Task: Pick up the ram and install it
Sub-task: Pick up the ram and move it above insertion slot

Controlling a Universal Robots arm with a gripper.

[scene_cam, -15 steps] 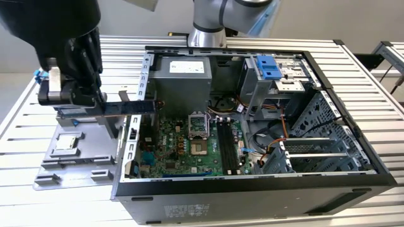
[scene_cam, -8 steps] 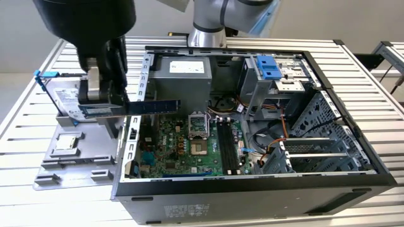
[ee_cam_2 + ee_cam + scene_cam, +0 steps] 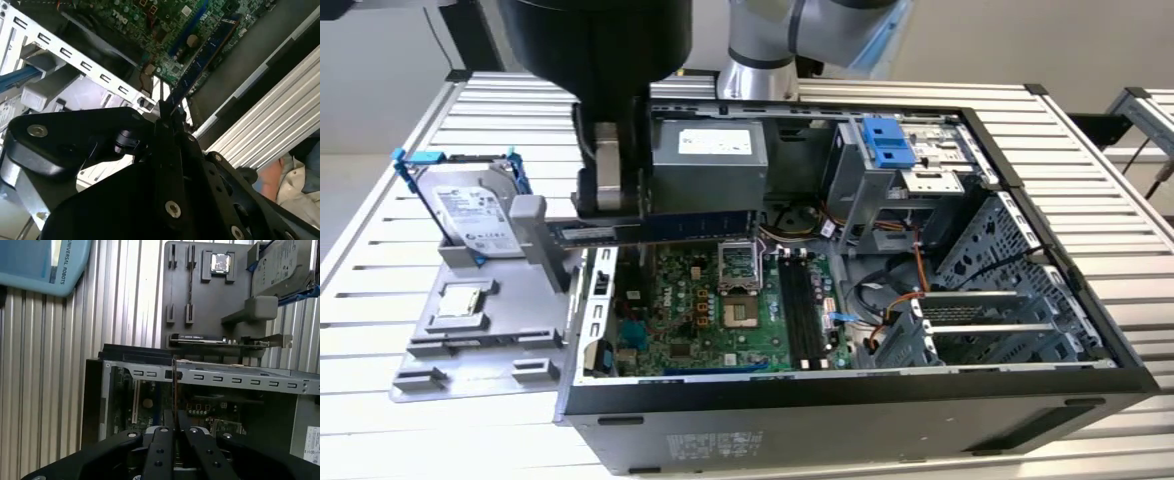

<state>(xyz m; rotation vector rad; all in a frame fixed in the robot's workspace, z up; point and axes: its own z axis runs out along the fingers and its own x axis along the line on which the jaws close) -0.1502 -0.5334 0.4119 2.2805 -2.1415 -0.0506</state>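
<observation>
Underneath, a ribbed metal table (image 3: pixel 1067 110) carries an open computer case (image 3: pixel 854 405), with a grey holder tray (image 3: pixel 420 350) just beside it at the exterior view's left. The gripper (image 3: pixel 616 212) pinches the ram (image 3: pixel 680 224) level across the case's left edge, above the motherboard (image 3: pixel 720 320) and apart from the hard drive (image 3: pixel 467 210) standing on the tray.

Exterior view: bright, even overhead light. The slatted table (image 3: pixel 400 420) beside the computer case (image 3: pixel 854 415) is washed out to near white. Inside the case the motherboard (image 3: pixel 720 300) lies in soft shade. Above the case the arm (image 3: pixel 594 45) is a dark, blurred mass. In both wrist views the gripper (image 3: pixel 167 114) (image 3: pixel 175 422), clamped on the ram (image 3: pixel 205 50), reads underexposed black. In the second wrist view the table slats beside the case glare.
</observation>
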